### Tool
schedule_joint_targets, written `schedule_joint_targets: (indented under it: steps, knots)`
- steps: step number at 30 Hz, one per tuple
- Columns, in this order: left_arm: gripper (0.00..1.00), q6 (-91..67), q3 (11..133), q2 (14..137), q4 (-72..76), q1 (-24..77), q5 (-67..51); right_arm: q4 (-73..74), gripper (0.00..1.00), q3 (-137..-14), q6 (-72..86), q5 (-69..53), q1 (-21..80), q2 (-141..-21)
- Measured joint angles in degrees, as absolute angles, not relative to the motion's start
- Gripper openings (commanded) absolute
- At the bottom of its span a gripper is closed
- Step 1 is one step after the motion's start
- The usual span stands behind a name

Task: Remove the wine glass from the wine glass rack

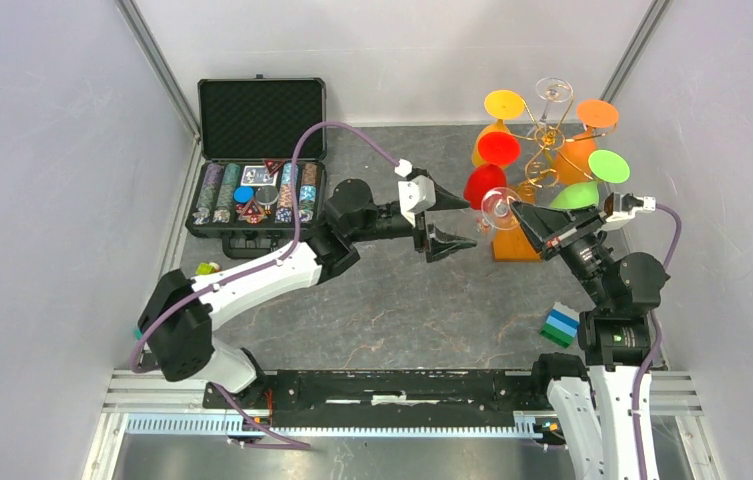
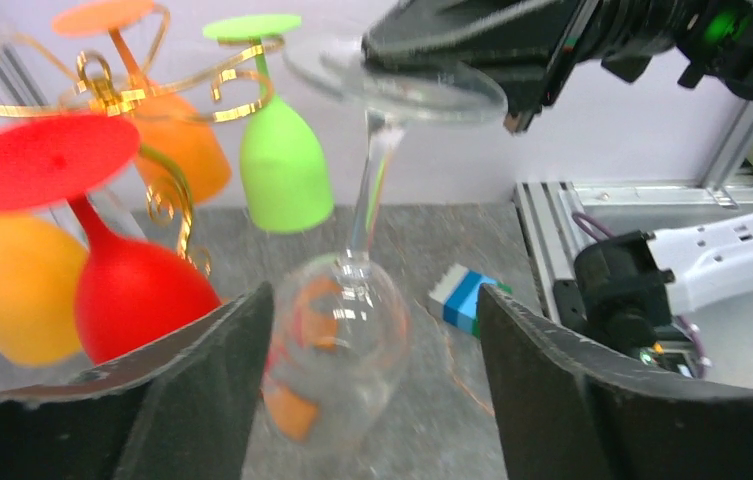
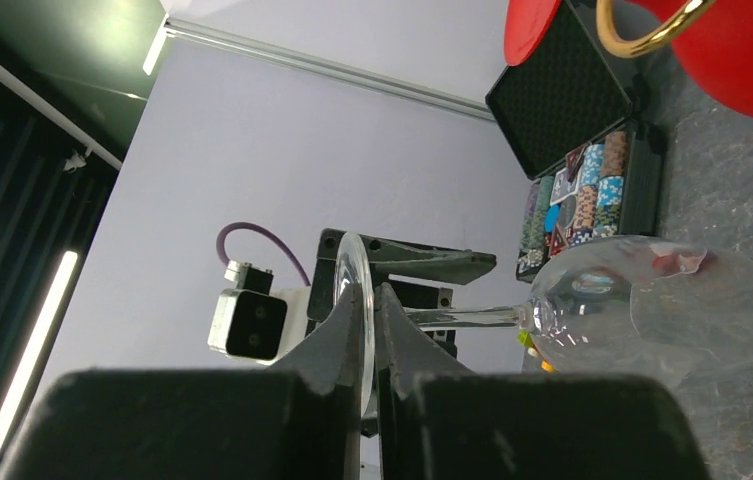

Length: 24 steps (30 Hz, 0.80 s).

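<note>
Right wrist view: right pincer (image 3: 369,335) clamped shut on the flat foot of the clear wine glass (image 3: 652,310). The disc sits edge-on between the two fingers, with stem and bowl projecting beyond the tips. Left wrist view agrees: foot uppermost in the right pincer, bowl hanging below, glass inverted.

Left pincer (image 1: 462,223) spread wide, holding nothing. Its two fingers stand either side of the bowl; no contact seen.

Position of glass: top external view puts it just beside the wine glass rack (image 1: 544,150), on the side facing the left arm. It hangs above the worktop (image 1: 382,310), not resting on it. The foot appears clear of the gold curled arms. The nearest arm carries the red glass (image 2: 282,170), close by but apart. Cannot rule out a wire touching the foot behind the pincer.

Status (judgement): lift-off from the rack looks essentially done. Left to do: carry the glass well away from the rack and its coloured glasses, then pass it to the left pincer or set it down. Second clear glass (image 1: 553,92) hangs at the rack's far side, untouched.
</note>
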<state>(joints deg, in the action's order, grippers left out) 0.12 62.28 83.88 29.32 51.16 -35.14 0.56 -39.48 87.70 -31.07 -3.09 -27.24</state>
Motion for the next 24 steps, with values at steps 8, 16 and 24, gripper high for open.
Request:
schedule_joint_targets:
  steps: [8, 16, 24]
  knots:
    - [0.65, 0.73, 68.49, 90.04, 35.22, 52.88, -37.15, -1.98, 0.00, -39.48, 88.55, -31.99, -2.98, -28.49]
    - [0.38, 0.73, 71.64, 94.50, 35.73, 53.76, -37.91, -3.25, 0.00, -39.46, 88.97, -32.58, -2.98, -28.69]
    - [0.02, 0.93, 73.87, 95.33, 35.53, 53.87, -38.83, -3.97, 0.00, -38.24, 89.86, -32.99, -2.66, -28.67]
